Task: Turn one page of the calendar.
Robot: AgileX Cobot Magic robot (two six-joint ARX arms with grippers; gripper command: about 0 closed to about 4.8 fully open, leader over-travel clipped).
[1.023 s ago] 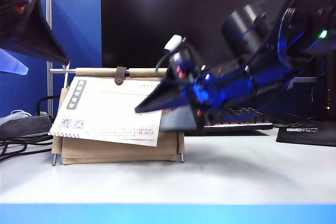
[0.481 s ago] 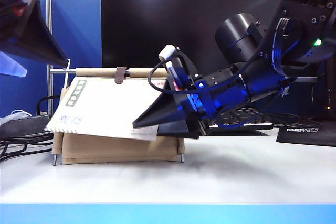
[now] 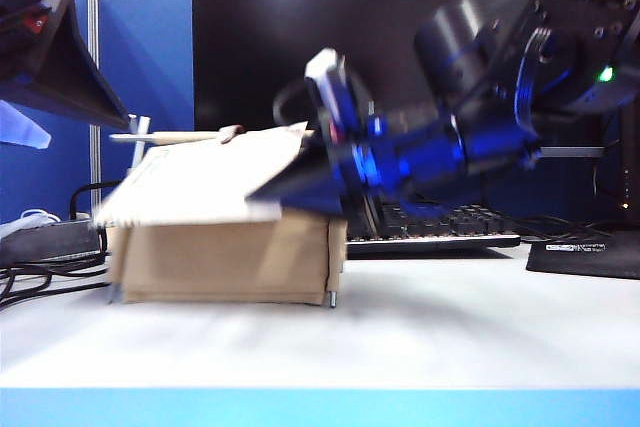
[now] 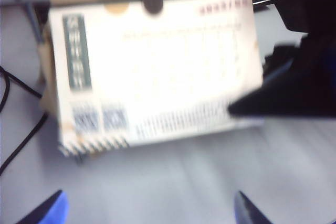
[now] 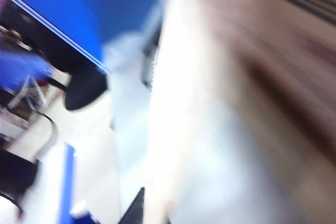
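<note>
1. Right hand (image 3: 262, 190) clamped on the page (image 3: 200, 179), lower right corner, lifted off the calendar (image 3: 225, 257).
2. Left hand (image 4: 147, 211) spread wide, raised left of the calendar, above the desk (image 3: 420, 332).

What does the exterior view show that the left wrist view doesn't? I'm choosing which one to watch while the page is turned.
Only the exterior view shows the beige stand's front and the left pincer raised at upper left.

Only the left wrist view shows the page's face: grey strip, two QR codes, and the red date.

Both show the page of the calendar and the right pincer at its right edge.
</note>
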